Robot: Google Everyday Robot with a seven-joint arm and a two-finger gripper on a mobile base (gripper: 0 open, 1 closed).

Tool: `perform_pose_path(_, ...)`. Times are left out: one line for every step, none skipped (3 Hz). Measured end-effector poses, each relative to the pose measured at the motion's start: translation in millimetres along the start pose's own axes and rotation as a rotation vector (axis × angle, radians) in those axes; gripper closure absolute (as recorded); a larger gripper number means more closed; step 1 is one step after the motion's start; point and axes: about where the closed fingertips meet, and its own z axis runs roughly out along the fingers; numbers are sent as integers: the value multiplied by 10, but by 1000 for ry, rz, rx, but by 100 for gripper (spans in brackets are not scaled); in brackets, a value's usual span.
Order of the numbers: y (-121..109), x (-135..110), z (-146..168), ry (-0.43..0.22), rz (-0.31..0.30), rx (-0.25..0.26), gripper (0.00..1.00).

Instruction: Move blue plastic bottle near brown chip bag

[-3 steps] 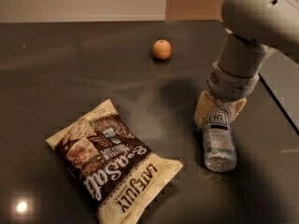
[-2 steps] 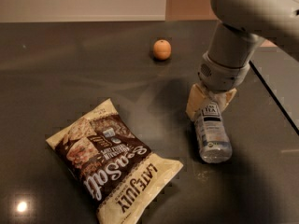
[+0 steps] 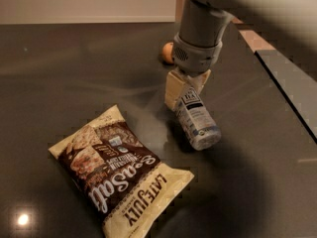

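The pincer (image 3: 185,90) is pinching the bottle (image 3: 197,119) at its cap end — the bottle hangs tilted, its base pointing down and to the right over the dark surface (image 3: 74,73). The chip bag (image 3: 119,172) lies flat to the lower left, near the bottle but apart from it — a small orange ball (image 3: 167,52) sits behind the arm (image 3: 198,29).

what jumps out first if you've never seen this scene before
The big grey arm reaches in from the upper right, its cream pincer shut on the top end of the blue plastic bottle, which slants over the dark table. Next, the brown chip bag lies flat at lower left, apart from the bottle. A small orange ball peeks out behind the arm.
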Motion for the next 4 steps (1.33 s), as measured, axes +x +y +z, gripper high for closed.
perform_pose_path(175, -270, -31, -13, -108, -8, 100)
perform_pose_path(342, -403, -4, -15, -187, -26, 100)
perform_pose_path(484, -425, 45, -4, -243, -42, 82)
perform_pose_path(612, -380, 104, 13, -289, -59, 58)
